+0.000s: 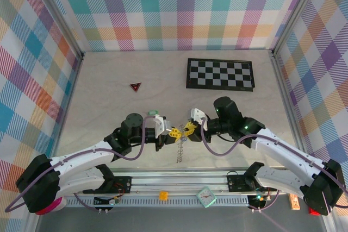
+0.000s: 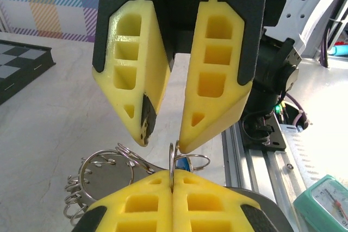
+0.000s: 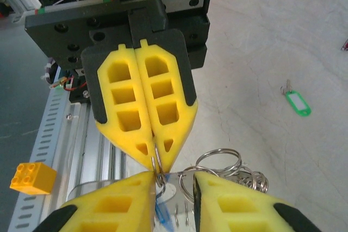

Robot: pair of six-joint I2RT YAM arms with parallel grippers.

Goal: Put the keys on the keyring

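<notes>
Left pincer is pressed tight on the thin grey keyring, which it holds edge-on. Right pincer faces it nose to nose, fingers spread, tips either side of the ring and clamping nothing. In the overhead view the silvery chain trails toward 6 o'clock. The mint-green key lies flat on the tabletop, out at 2 o'clock from the pincers in the right wrist view — well apart. A blue piece peeks between the right fingers — too hidden to call.
</notes>
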